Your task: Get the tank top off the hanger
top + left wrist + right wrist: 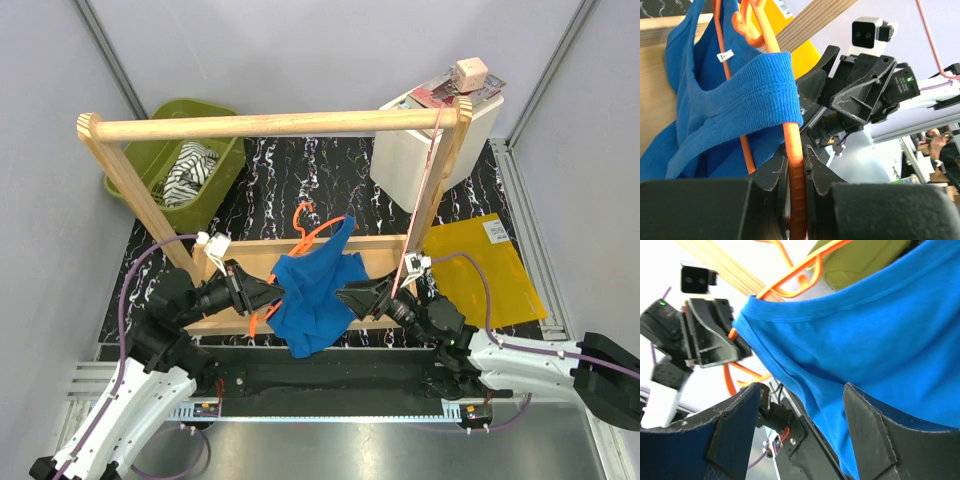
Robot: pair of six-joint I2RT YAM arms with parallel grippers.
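**Position.** The tank top (315,290) hangs in the air between my two arms, in front of the lower bar of the wooden rack (270,125). It is still on the hanger (793,140). In the left wrist view a shoulder strap (760,90) wraps over one hanger arm, just above my left fingers.

**Grip state.**
- The left gripper (796,172) is clenched on the bare orange arm of the hanger, below the strap.
- The right gripper (801,395) is released. Its jaws stand wide apart with blue cloth draped through the gap, and neither pad presses on the cloth.

**Hazards, as I judge them.**
1. Weak bite: the cloth lies nearer one right finger than the other. If I close there I may catch only an edge, and it would slip out under pull.
2. Strap snag: the strap is looped snugly round the hanger arm. A pull across the arm rather than along it, toward the tip, would tighten the loop and stretch the knit instead of freeing it.
3. Hanger rotation: I hold the hanger by one arm only. Load from the right side could twist it in the left jaws or drag it out.
4. Wrong catch: closing near the orange wire seen in the right wrist view could trap hanger and cloth together.
5. Collision: the two grippers are near each other, so a careless sweep could knock them together.
6. Hook: the hanger's hook is near the rack's lower bar and could catch on it.
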